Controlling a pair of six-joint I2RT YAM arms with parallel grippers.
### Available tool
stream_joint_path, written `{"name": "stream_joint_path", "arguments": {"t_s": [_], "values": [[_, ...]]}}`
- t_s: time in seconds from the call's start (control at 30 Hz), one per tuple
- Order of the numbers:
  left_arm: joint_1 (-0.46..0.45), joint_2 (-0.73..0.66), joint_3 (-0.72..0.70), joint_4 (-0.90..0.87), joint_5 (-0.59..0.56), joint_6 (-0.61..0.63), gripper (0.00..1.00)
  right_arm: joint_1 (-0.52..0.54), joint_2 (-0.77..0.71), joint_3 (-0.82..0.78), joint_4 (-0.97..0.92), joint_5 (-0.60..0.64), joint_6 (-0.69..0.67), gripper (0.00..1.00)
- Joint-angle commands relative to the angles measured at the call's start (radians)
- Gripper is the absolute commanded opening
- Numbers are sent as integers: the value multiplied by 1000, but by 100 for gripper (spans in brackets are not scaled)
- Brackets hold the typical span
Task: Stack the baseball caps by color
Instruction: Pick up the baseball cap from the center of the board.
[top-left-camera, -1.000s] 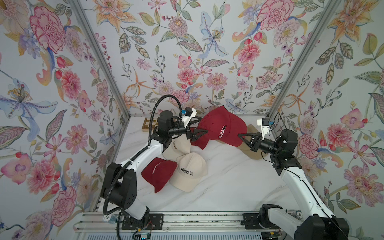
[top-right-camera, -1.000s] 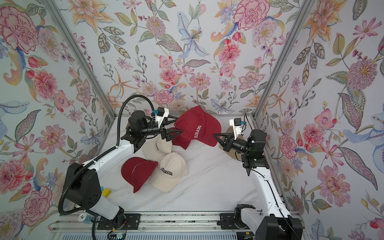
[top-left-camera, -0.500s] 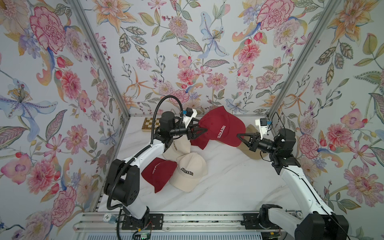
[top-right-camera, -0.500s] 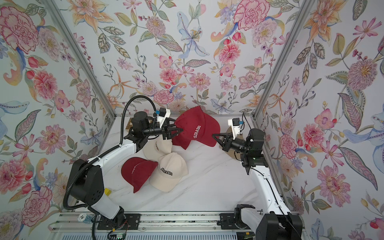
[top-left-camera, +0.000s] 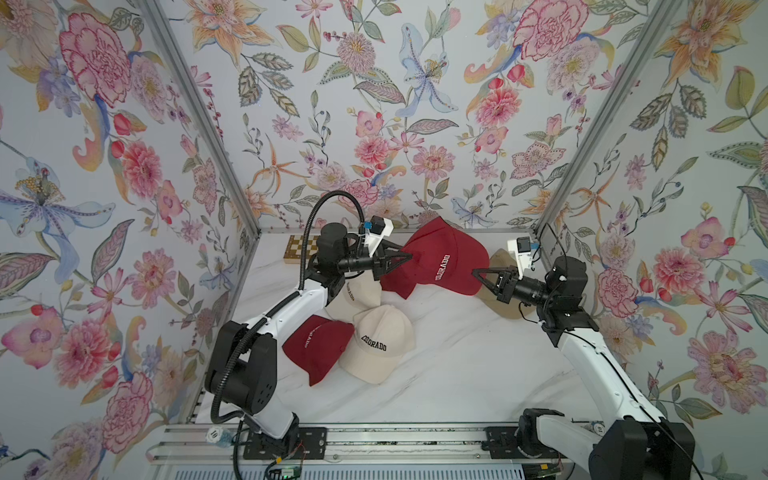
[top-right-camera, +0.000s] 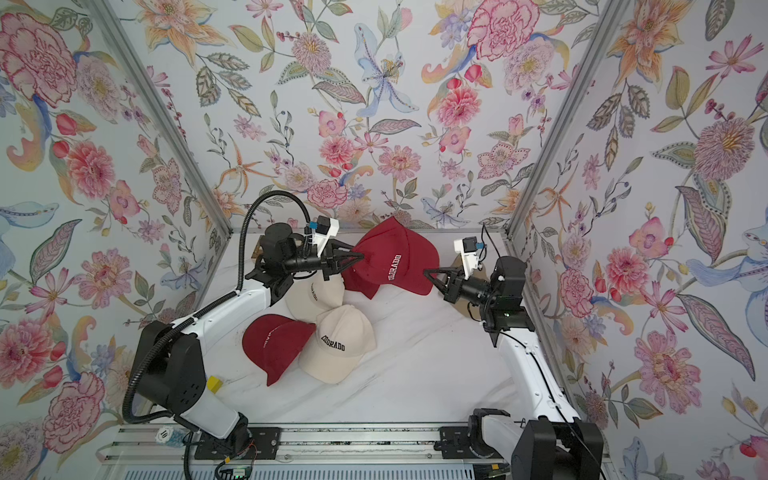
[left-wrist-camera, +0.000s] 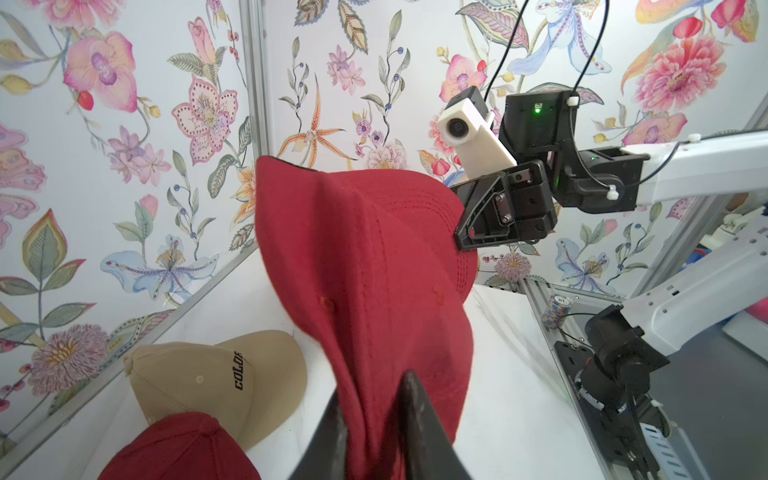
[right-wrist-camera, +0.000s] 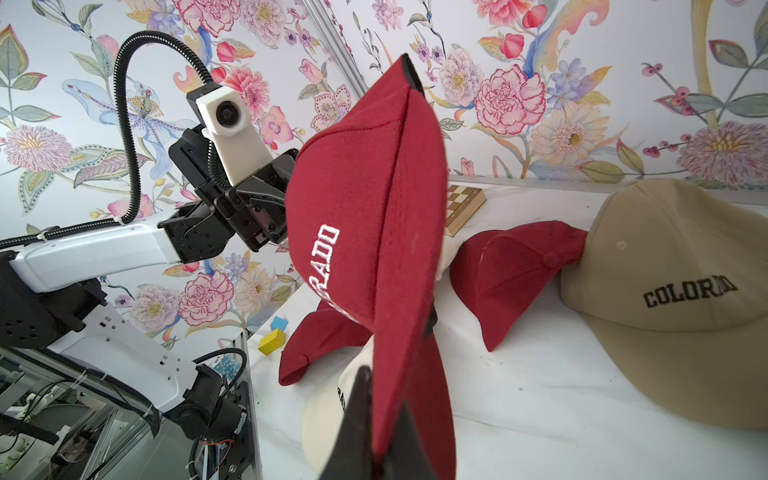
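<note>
Read as a clock face in the top views, with twelve at the back wall, the white marble-look tabletop (top-left-camera: 457, 365) has a dark red fabric baseball cap with white COLORADO lettering (top-left-camera: 446, 259) hanging above it at about twelve to one o'clock, stretched between both arms. The left gripper (top-left-camera: 409, 257) reaches the cap from its nine o'clock side and is clenched on the rear of the crown. In the left wrist view the red cloth is pinched between the two black fingers (left-wrist-camera: 419, 424). The right gripper (top-left-camera: 476, 272) meets the cap at its three o'clock side and is clamped on the curved brim, which in the right wrist view runs edge-on between its fingers (right-wrist-camera: 357, 415).

Under the lifted cap a second dark red cap (right-wrist-camera: 511, 266) lies on the table. Its crown touches a tan fabric cap with black COLORADO lettering (right-wrist-camera: 665, 291), hidden behind the lifted cap in the top views; another tan cap lies apart from it at two o'clock, which in both top views is partly hidden behind the right gripper.

Near the table's centre sits a cream fabric cap with black COLORADO lettering (top-left-camera: 378, 345). A third dark red cap (top-left-camera: 318, 347) touches it on its nine o'clock side. A second cream cap (top-left-camera: 355, 293) lies just beyond them toward eleven o'clock, partly under the left arm. A brown-and-cream checkered wooden chessboard (top-left-camera: 296, 249) rests in the back corner at eleven o'clock. A small yellow block (top-right-camera: 214, 384) sits at eight o'clock beside the left arm's base.
</note>
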Motion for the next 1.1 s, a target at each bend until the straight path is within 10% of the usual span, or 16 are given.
{"name": "stream_joint_path", "arguments": {"t_s": [0.0,0.5,0.6,0.7,0.83,1.07], "values": [[-6,-44,-18,-16,23,30,11,-7,16,45,-5,7,-15,0],[-4,-20,157,-331,-126,117,0,-58,105,100,-232,187,-102,1],[-17,1,206,-372,-169,113,0,-44,80,90,-224,217,-119,52],[-43,30,279,-460,-230,147,0,-35,46,96,-256,266,-151,74],[-89,100,419,-636,-321,222,0,-1,-10,106,-296,340,-211,97],[-137,234,687,-939,-387,329,0,249,-115,108,-322,624,-393,99]]}}
